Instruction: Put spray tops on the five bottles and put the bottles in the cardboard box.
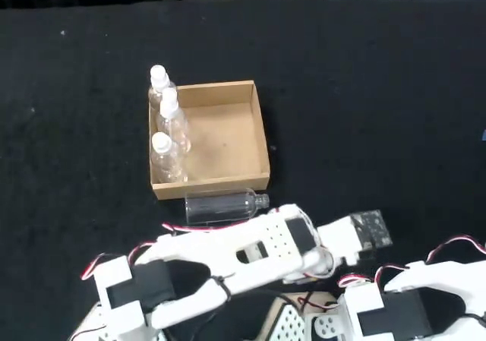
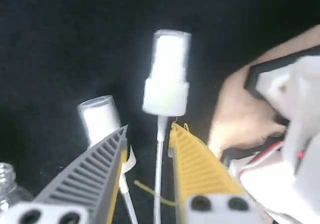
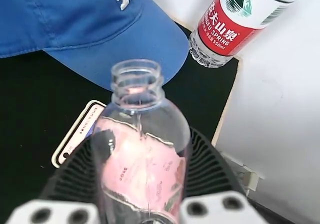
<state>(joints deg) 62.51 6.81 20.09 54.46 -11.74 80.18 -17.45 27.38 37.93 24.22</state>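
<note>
The cardboard box holds three clear bottles with white spray tops along one wall. A capless clear bottle lies on the black table in front of the box. The left arm stretches across toward the right side. Its gripper is only partly open over a white spray top, whose thin tube runs between the grey and yellow fingers. A second spray top lies beside it. My right gripper is shut on a clear bottle with an open neck.
The right arm sits at the near right edge. Another bottle neck shows near the left gripper, and white arm parts and a tan shape are close by. A blue cap and a water bottle lie beyond the held bottle.
</note>
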